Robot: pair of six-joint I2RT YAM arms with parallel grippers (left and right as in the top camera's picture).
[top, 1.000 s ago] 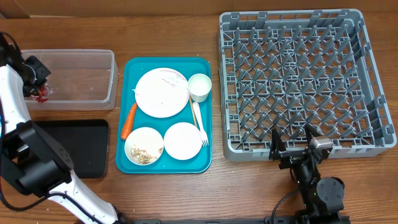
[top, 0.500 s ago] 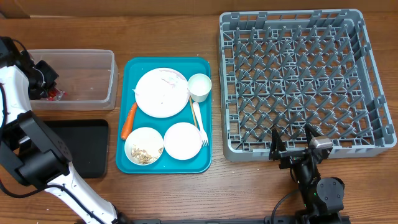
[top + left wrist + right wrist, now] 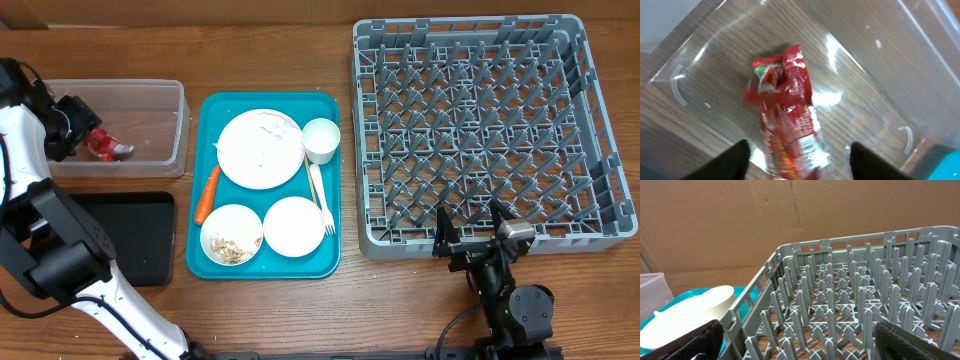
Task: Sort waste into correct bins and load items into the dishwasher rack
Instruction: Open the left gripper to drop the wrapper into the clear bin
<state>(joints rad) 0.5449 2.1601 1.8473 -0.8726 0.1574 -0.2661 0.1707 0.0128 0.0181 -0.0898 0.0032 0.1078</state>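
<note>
Since the earlier frame, the wrapper (image 3: 785, 100) had dropped out of the left gripper (image 3: 801, 157) and lay directly below its spread jaws, on the floor of the clear tub (image 3: 183, 125). The wrapper was crinkled, glossy red-and-silver foil; the tub was rigid, transparent and rectangular. The left arm reached over the tub, gripper pointing down. The right gripper (image 3: 800, 340), jaws spread wide and empty, faced the grey pegged rack (image 3: 840, 280) ahead
</note>
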